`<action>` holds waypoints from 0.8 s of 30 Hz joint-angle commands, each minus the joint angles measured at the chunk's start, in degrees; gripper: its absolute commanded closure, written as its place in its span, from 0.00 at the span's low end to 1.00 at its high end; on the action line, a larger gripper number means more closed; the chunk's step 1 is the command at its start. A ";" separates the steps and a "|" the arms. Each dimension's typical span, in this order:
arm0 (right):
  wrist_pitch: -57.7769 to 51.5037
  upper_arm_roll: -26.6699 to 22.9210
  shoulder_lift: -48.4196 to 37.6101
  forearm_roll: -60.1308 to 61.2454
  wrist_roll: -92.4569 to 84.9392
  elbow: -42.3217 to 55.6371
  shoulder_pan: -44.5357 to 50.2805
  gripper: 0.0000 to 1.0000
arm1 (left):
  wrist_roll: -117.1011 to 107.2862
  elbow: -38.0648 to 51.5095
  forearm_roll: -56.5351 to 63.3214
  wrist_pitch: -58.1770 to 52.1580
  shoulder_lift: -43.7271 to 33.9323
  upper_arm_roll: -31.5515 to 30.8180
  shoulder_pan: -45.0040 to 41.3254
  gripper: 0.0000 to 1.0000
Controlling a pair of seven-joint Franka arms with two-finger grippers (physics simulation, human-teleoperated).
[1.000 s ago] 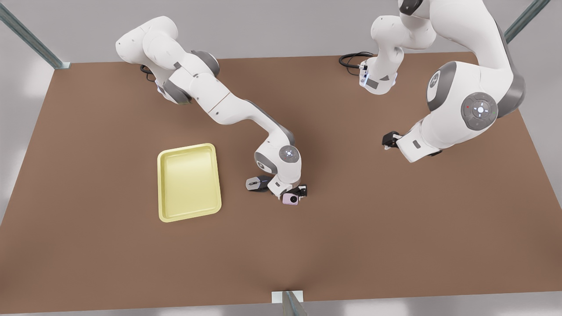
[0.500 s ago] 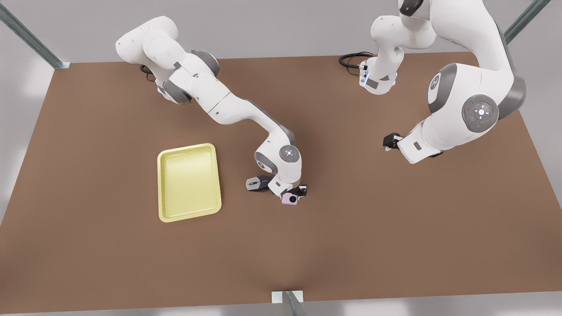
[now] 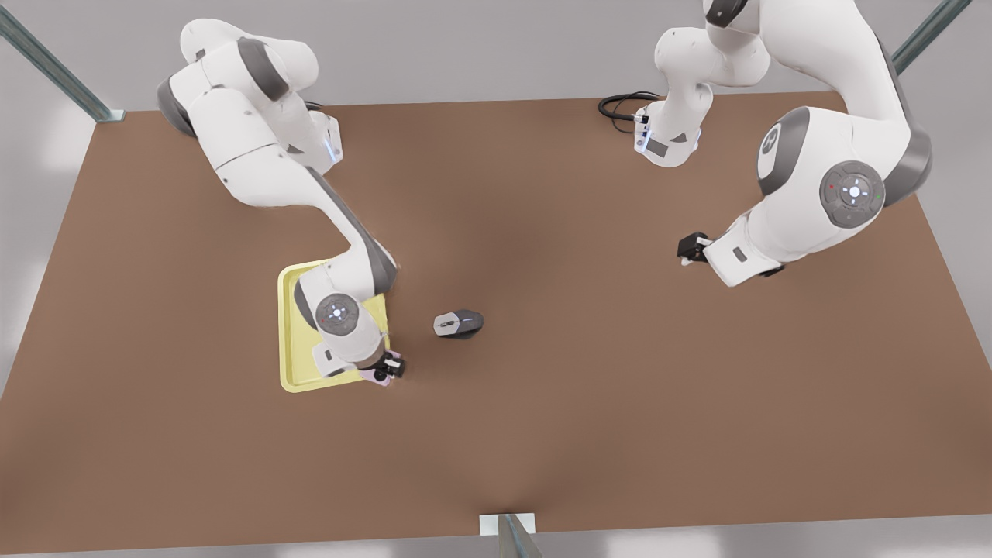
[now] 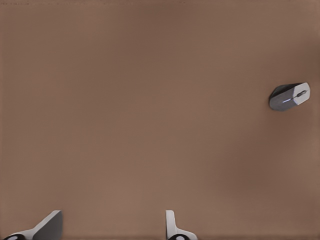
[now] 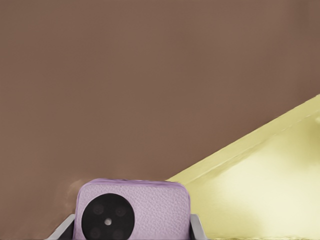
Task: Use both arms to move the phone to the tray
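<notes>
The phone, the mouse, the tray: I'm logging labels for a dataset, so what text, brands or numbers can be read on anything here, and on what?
None readable.
Phone, held in the right end effector: two black circles, no lettering.
Mouse: no marking.
Tray: plain.
Left end effector: no text.
</notes>
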 commanded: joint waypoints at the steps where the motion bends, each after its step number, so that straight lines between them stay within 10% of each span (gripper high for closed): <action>1: 13.67 0.52 -7.60 0.72 -36.91 -13.44 -4.92 0.22 | -0.56 0.03 -0.22 -0.25 0.00 0.01 0.00 0.00; 10: 24.65 -0.01 -6.55 0.28 -37.00 -27.24 -5.28 0.20 | -0.65 0.03 -0.04 -0.51 -0.09 0.01 0.00 0.00; 12: 27.20 -1.50 -4.97 -0.60 -37.26 -27.33 -5.28 0.00 | -0.65 0.03 -0.04 -0.60 -0.44 -0.08 0.00 0.00; 16: 23.08 -1.41 -7.95 -0.60 -36.82 -27.24 -4.92 0.00 | -0.65 0.03 0.31 -1.12 -0.79 -0.08 0.00 0.00; 19: 6.39 -0.80 -13.85 0.02 -36.73 -19.44 -4.84 0.00 | -0.65 -0.06 0.40 -1.30 -1.15 -0.17 0.00 0.00; 22: -35.19 -1.41 -15.07 8.28 -42.62 16.16 -5.54 0.00 | -0.65 0.03 3.21 -4.47 -1.23 -0.08 0.00 0.00; 24: -42.67 -2.37 -21.49 8.63 -51.13 16.35 -9.76 0.00 | -0.91 0.03 4.79 -5.69 -1.06 -0.08 0.00 0.00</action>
